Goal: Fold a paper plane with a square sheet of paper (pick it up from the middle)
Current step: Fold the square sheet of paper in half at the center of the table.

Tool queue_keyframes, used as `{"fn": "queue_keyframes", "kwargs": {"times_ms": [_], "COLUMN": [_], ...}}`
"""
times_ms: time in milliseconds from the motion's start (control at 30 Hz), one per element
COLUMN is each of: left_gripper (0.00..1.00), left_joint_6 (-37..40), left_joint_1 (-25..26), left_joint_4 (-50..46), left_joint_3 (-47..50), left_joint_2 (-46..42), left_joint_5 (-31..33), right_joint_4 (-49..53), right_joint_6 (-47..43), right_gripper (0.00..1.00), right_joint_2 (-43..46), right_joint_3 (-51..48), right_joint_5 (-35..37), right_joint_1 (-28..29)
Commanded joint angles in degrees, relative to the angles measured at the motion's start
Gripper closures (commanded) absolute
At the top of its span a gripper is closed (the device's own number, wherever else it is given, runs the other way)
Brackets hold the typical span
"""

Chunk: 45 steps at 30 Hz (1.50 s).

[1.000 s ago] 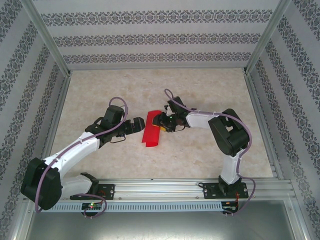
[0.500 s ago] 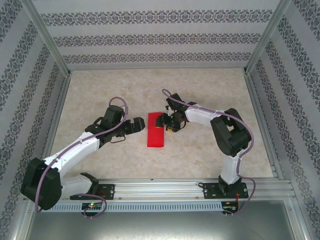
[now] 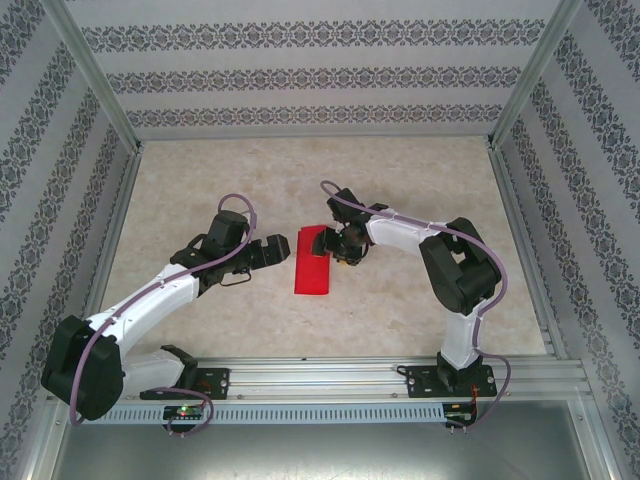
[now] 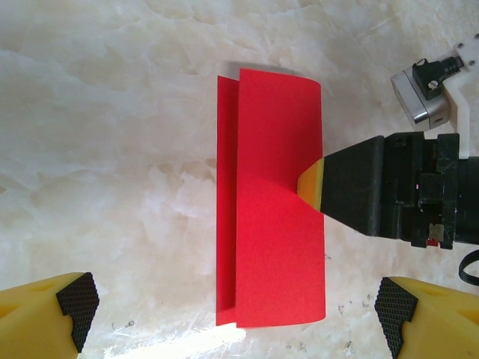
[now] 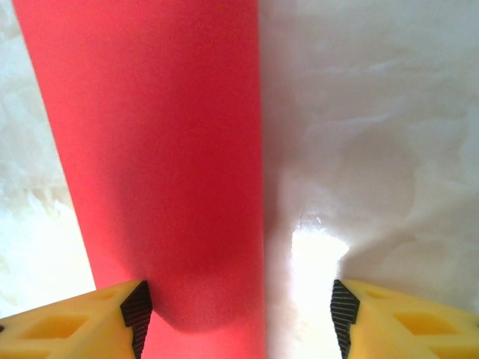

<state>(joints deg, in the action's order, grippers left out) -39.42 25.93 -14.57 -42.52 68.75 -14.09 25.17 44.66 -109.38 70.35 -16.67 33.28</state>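
- At the middle of the pale marbled counter (image 3: 420, 310), the red sheet of paper (image 3: 312, 263) lies folded over into a long rectangle; it sits between the two arms, its long edges running away from the arm bases.
- In the left wrist view the paper (image 4: 277, 224) shows two layers; the top layer is the narrower, so a thin strip of the bottom layer shows along one long side; the top layer's far end curls up a little.
- The left fingers (image 3: 270, 252) are just beside the paper's long edge on the left arm's side; they are spread wide and grip nothing.
- Seen from the left wrist, these yellow fingers (image 4: 71, 307) with black ribbed pads sit at the two lower corners; the paper shows between them with bare counter on either side, and neither pad touches it.
- The right fingers (image 3: 326, 243) are at the paper's other long edge, toward its far end.
- From the left wrist, one yellow tip of the right fingers (image 4: 310, 187) rests against that edge about halfway along the paper.
- From the right wrist, the right fingers (image 5: 90, 321) stand well apart; one is at the paper (image 5: 150, 149), the other over bare counter clear of its straight edge; nothing is pinched between them.
- Patterned wallpaper (image 3: 320, 75) lines the walls around the counter.
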Motion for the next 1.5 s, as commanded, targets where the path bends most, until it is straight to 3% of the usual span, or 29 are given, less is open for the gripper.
{"fn": "queue_keyframes", "kwargs": {"times_ms": [0, 367, 767, 1467], "left_gripper": [0.03, 0.04, 0.08, 0.09], "left_joint_6": [0.40, -0.01, -0.43, -0.20], "left_joint_1": [0.87, 0.92, 0.87, 0.87], "left_joint_4": [-0.73, -1.28, -1.00, -1.08], "left_joint_3": [-0.30, -0.21, 0.33, 0.60], "left_joint_2": [-1.07, -1.19, -1.51, -2.09], "left_joint_5": [-0.55, -0.32, -0.05, -0.03], "right_joint_4": [-1.26, 5.67, 6.74, 12.19], "right_joint_6": [2.11, -3.86, 2.24, 0.82], "right_gripper": [0.32, 0.30, 0.26, 0.20], "right_joint_2": [0.25, -1.75, -3.97, -7.52], "right_joint_3": [-0.69, 2.81, 4.08, 8.91], "right_joint_5": [1.44, 1.91, 5.11, 7.19], "right_joint_1": [0.64, 1.09, 1.91, 3.44]}}
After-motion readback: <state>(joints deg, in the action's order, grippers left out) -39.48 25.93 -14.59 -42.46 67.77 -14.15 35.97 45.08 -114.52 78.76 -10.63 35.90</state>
